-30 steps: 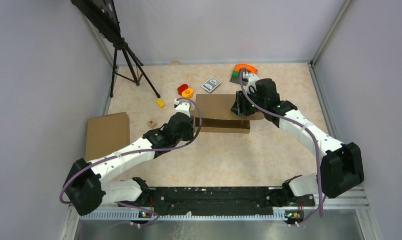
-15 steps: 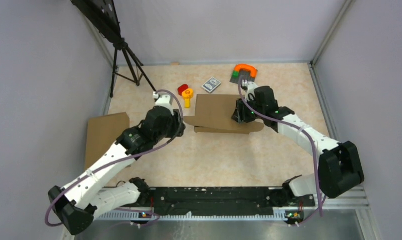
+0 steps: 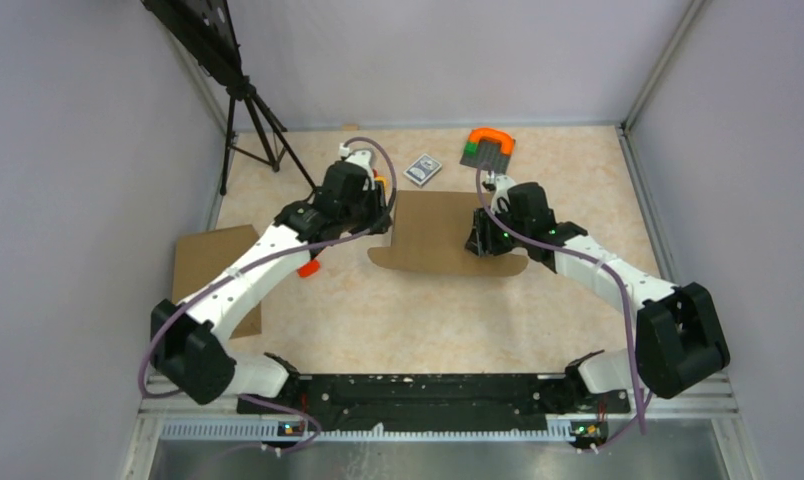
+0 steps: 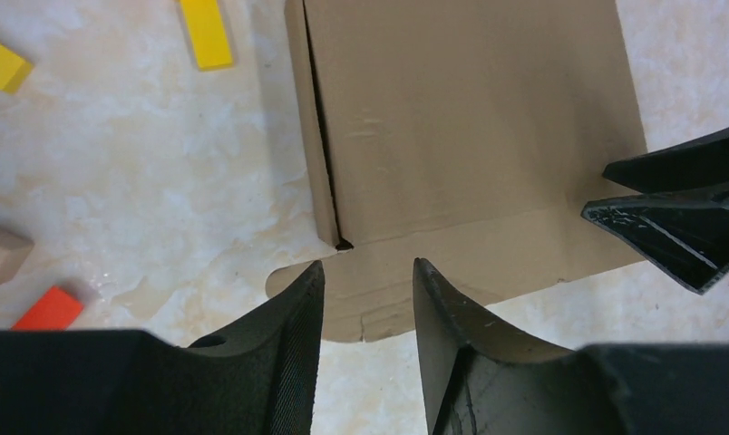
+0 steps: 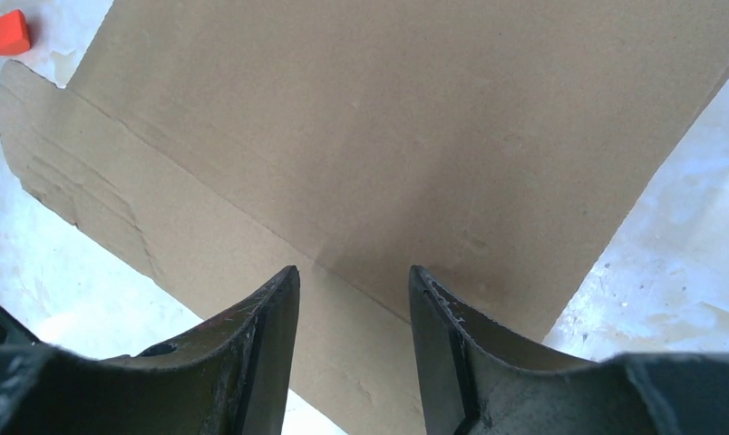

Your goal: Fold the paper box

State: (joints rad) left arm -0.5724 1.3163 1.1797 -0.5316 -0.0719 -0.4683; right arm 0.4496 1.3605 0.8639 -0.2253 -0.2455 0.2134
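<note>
The paper box (image 3: 443, 232) is a brown cardboard box with its side walls up and its lid down over it, in the middle of the table, with a rounded flap along its near edge. My left gripper (image 3: 381, 222) is at the box's left edge. In the left wrist view it (image 4: 368, 267) is open and empty, above the near-left flap (image 4: 406, 290) and beside a raised side fold (image 4: 320, 172). My right gripper (image 3: 481, 245) is over the near right part of the box. In the right wrist view it (image 5: 354, 272) is open and empty above the flap crease of the cardboard (image 5: 388, 136). Its fingers (image 4: 678, 227) also show in the left wrist view.
A flat cardboard piece (image 3: 213, 268) lies at the left. An orange block (image 3: 306, 267) sits near my left arm. A card deck (image 3: 423, 168) and an orange and green toy (image 3: 488, 145) lie at the back, a tripod (image 3: 253, 120) at the far left. Yellow blocks (image 4: 207, 32) lie left of the box.
My left arm has swung from the box's near-left corner up to its far-left side. The box's lid, partly raised before, now lies down over it. The right gripper has shifted slightly nearer.
</note>
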